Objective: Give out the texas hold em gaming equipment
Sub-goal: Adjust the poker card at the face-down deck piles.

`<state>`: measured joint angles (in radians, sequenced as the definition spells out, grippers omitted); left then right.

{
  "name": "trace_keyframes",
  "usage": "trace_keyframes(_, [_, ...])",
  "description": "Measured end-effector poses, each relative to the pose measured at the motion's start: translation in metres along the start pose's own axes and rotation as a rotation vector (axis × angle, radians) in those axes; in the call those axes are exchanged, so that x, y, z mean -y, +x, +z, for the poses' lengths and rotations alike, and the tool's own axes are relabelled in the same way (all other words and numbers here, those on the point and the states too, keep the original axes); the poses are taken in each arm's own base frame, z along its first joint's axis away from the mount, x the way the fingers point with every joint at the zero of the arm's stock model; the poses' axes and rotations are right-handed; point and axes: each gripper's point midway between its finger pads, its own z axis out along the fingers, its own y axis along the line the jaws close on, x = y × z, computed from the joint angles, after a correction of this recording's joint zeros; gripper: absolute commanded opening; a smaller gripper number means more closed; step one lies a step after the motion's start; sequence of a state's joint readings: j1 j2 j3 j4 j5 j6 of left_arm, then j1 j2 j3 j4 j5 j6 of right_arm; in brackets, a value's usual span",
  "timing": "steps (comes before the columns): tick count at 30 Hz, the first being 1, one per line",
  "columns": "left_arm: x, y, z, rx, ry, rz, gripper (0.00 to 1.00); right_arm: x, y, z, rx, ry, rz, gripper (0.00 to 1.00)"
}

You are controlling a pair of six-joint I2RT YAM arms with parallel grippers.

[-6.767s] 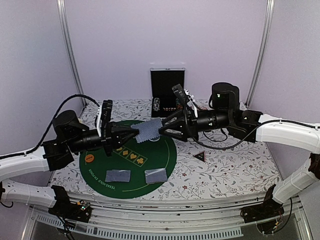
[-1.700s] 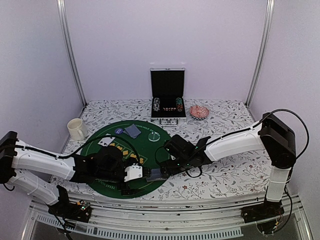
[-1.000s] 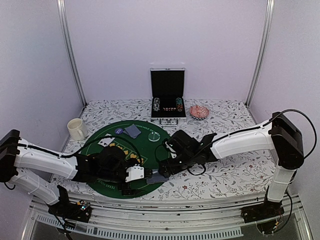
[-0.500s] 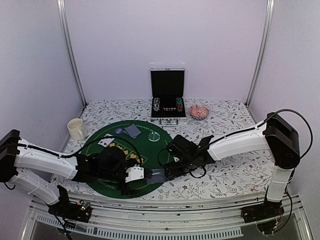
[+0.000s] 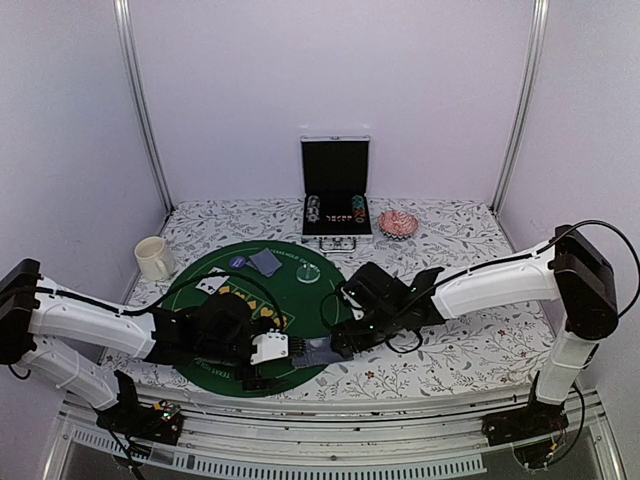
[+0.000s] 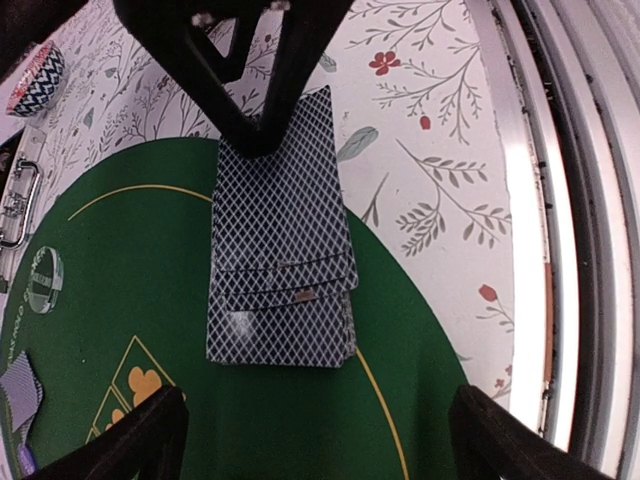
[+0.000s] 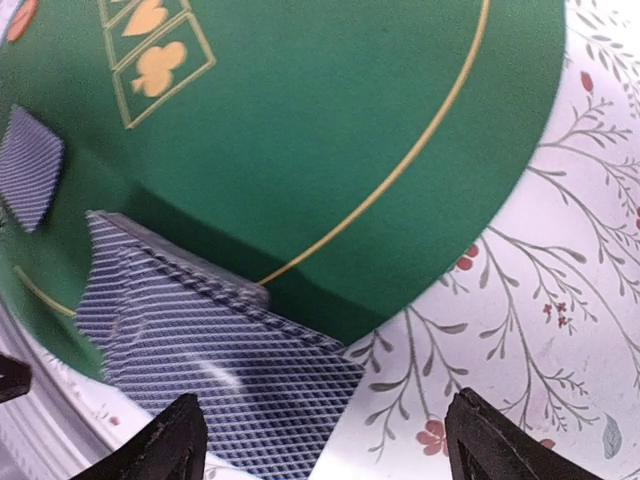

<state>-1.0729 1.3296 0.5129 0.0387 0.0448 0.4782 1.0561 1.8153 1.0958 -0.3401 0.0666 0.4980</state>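
**Deck lying between two open grippers at the counter's near edge**

The deck of playing cards (image 6: 280, 270) is lying face down near the middle of the counter's near edge, partly on the green mat (image 6: 120, 260) and partly on the floral cloth; its lower cards are slightly fanned. The left gripper (image 6: 315, 405) is spread wide and nothing is held. The right gripper (image 7: 322, 405) is likewise spread with nothing clamped; one fingertip seems to touch the deck's right-hand end. A top card is probably to be taken; the pile should be steadied by one gripper, and a single card slid clear before it is pinched, so that no second card is dragged along.
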Motion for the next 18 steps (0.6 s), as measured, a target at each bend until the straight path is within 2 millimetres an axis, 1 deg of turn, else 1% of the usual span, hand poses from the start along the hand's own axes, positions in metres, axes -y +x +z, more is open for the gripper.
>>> trace_keyframes(2, [-0.001, -0.001, 0.001, -0.001, -0.005, 0.001, 0.92, -0.011, -0.007, -0.011, 0.023, -0.094, 0.015, 0.81])
trace_keyframes(4, [-0.003, -0.003, 0.001, 0.000, -0.009, 0.001, 0.92, -0.016, -0.014, -0.018, 0.047, -0.150, 0.029, 0.81])
trace_keyframes(7, [-0.003, -0.005, 0.002, 0.001, -0.007, 0.004, 0.90, -0.015, -0.020, -0.021, 0.065, -0.202, 0.055, 0.74])
trace_keyframes(11, [-0.001, -0.009, 0.007, -0.002, 0.001, 0.016, 0.91, -0.004, -0.016, -0.015, 0.047, -0.231, 0.105, 0.60])
trace_keyframes(13, [-0.001, -0.012, 0.012, -0.004, 0.006, 0.019, 0.92, 0.004, -0.010, -0.012, 0.028, -0.241, 0.137, 0.55])
trace_keyframes(15, [-0.001, -0.015, 0.017, -0.006, 0.010, 0.013, 0.94, 0.008, -0.006, -0.010, 0.013, -0.255, 0.159, 0.52])
trace_keyframes(18, [-0.003, -0.016, 0.024, -0.010, 0.004, 0.001, 0.96, 0.005, -0.004, -0.010, 0.004, -0.294, 0.175, 0.50])
